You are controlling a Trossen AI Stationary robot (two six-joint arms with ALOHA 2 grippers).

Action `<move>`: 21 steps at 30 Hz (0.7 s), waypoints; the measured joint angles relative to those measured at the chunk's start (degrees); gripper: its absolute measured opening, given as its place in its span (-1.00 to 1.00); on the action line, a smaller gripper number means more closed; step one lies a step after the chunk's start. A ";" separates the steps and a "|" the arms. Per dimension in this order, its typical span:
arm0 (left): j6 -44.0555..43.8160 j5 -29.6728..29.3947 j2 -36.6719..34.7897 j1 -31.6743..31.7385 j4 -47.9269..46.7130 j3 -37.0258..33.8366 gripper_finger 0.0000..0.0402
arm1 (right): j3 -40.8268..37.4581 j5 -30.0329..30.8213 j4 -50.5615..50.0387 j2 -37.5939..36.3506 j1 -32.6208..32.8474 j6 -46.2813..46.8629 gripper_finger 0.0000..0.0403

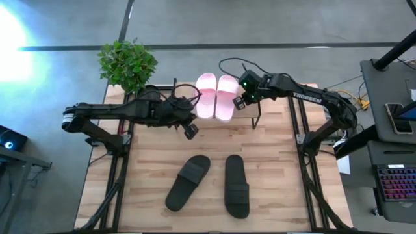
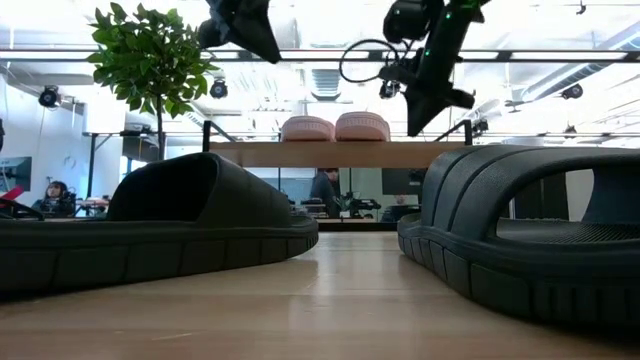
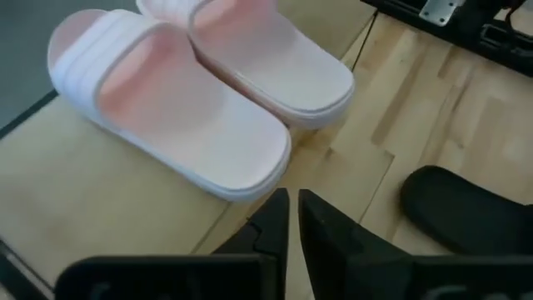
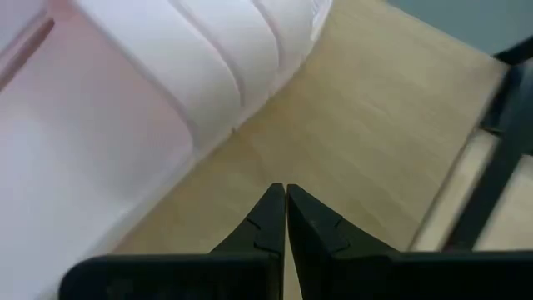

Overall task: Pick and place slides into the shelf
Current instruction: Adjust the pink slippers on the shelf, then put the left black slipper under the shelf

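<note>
Task state at roughly the halfway mark: the pink slides lie side by side on the shelf at the tabletop's far edge, while the black slides wait on the near half, well apart from the shelf. Left pincer hovers just beside the shelf's near edge, fingers together and empty; right pincer hangs above the shelf beside the pink pair, likewise together and empty. Open room remains on the plank to the right of the pink pair.
</note>
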 joint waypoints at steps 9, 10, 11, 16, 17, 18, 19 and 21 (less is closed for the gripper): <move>-0.24 -2.47 -1.14 -0.39 -0.56 -0.62 -0.92 | 0.04 -3.17 7.64 3.17 -1.92 -2.73 -0.96; -0.25 -2.51 -1.14 -0.40 -0.64 -0.72 -0.92 | 0.04 -2.53 7.96 3.37 -1.92 -2.77 -0.96; -0.25 -2.52 -1.14 -0.42 -0.91 -0.77 -0.92 | 0.02 -1.47 7.82 3.54 -1.92 -2.89 -0.96; -0.28 -2.54 -0.88 -0.42 -1.06 -1.51 -0.92 | 0.02 -0.41 9.56 3.54 -1.93 -4.22 -0.96; -0.32 -2.54 -0.88 -0.42 -1.07 -1.77 -0.92 | 0.02 -0.09 9.44 3.52 -2.00 -4.01 -0.96; -0.34 -2.56 -0.88 -0.42 -1.22 -2.01 -0.92 | 0.02 0.80 8.87 3.25 -2.03 -4.01 -0.96; -0.35 -2.55 -1.01 -0.42 -1.64 -2.41 -0.92 | 0.04 1.68 7.82 2.89 -2.03 -4.01 -0.96; -0.39 -2.54 -1.30 -0.48 -3.94 -3.16 -0.92 | 0.22 3.40 4.95 1.53 -2.01 -3.92 -0.96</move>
